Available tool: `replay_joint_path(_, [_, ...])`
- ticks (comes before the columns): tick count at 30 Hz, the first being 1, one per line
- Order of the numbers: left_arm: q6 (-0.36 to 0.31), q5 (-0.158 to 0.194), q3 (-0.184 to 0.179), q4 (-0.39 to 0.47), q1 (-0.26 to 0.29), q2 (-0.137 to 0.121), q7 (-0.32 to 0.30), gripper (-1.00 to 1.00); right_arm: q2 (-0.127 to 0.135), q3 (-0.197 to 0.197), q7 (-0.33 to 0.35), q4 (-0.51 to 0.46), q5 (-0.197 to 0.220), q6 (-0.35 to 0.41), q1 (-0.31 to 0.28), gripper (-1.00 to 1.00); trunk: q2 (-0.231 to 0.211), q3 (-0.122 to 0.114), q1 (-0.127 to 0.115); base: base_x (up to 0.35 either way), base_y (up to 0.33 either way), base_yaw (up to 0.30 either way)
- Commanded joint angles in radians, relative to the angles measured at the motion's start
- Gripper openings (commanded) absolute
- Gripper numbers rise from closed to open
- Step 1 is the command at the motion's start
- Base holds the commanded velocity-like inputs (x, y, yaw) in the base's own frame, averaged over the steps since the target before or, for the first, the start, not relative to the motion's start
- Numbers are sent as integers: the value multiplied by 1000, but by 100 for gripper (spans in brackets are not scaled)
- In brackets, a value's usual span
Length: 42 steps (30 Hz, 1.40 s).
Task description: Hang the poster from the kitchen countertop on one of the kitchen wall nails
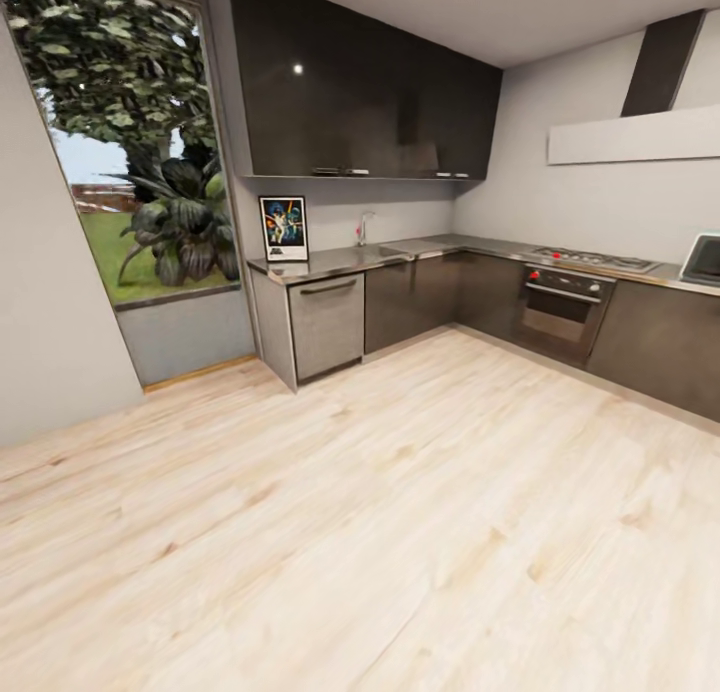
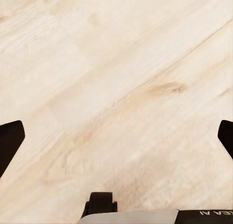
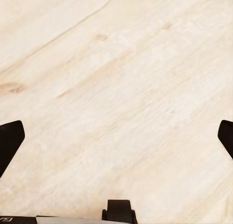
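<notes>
Poster stands upright on far countertop, ahead-left across floor. My left pincer and right pincer spread, empty.

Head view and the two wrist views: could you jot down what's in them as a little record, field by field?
place: kitchen with pale wood floor
poster: upright on the kitchen countertop, at its end near the window, against the wall
tap: on the countertop, beside the poster
hob: on the countertop's other run, oven below it
left hand: open, empty, above bare floor
right hand: open, empty, above bare floor
robot: across the floor from the counter
</notes>
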<state>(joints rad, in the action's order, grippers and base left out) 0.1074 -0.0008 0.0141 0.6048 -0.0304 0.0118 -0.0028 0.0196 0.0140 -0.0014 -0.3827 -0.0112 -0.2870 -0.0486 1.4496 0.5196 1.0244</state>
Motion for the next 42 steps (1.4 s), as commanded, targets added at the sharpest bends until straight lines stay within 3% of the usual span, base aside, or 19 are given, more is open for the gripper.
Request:
replay_joint_path(1, [2, 0, 1, 1, 0, 0, 0, 100, 0, 1, 0, 1, -1, -3, 0, 100, 0, 1, 1, 334, 0, 0])
replay_joint_path(42, [2, 0, 1, 1, 0, 0, 0, 100, 0, 1, 0, 1, -1, -5, 0, 100, 0, 1, 1, 334, -2, 0])
